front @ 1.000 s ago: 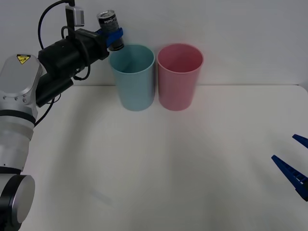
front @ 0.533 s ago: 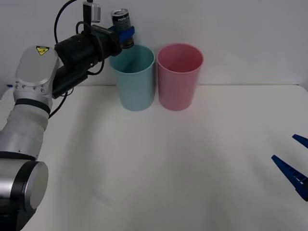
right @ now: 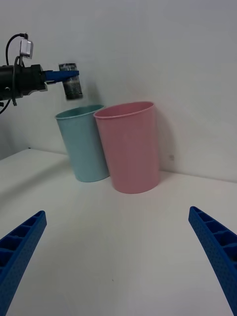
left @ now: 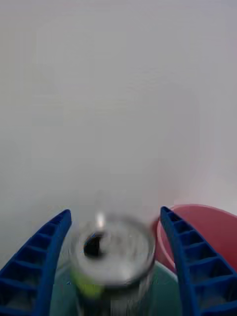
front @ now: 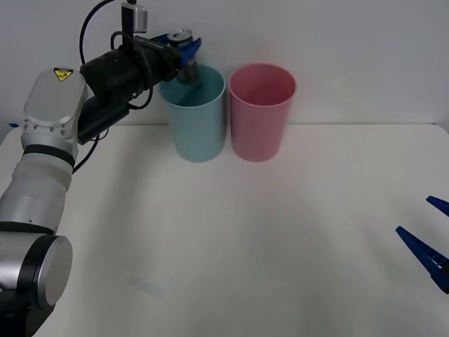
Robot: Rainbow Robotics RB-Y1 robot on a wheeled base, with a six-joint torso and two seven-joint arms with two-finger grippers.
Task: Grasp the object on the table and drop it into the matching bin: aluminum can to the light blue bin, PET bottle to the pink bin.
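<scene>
The aluminum can (front: 189, 67) is a blurred streak just above the light blue bin (front: 200, 123), at its rim. My left gripper (front: 184, 43) hovers over that bin with its fingers open. In the left wrist view the can (left: 112, 254) sits blurred between the spread fingers (left: 42, 266) with a gap on each side, above the bin's teal inside (left: 165, 291). In the right wrist view the can (right: 73, 86) hangs over the blue bin (right: 86, 143). The pink bin (front: 262, 116) stands touching the blue one on its right. My right gripper (front: 424, 249) is parked open at the table's right edge.
Both bins stand at the back of the white table (front: 245, 232), close to the wall. The left arm (front: 49, 133) reaches along the table's left side.
The left gripper moved right over the light blue bin, then opened. The can has left the fingers and dropped toward the bin's mouth. The right arm has not moved.
</scene>
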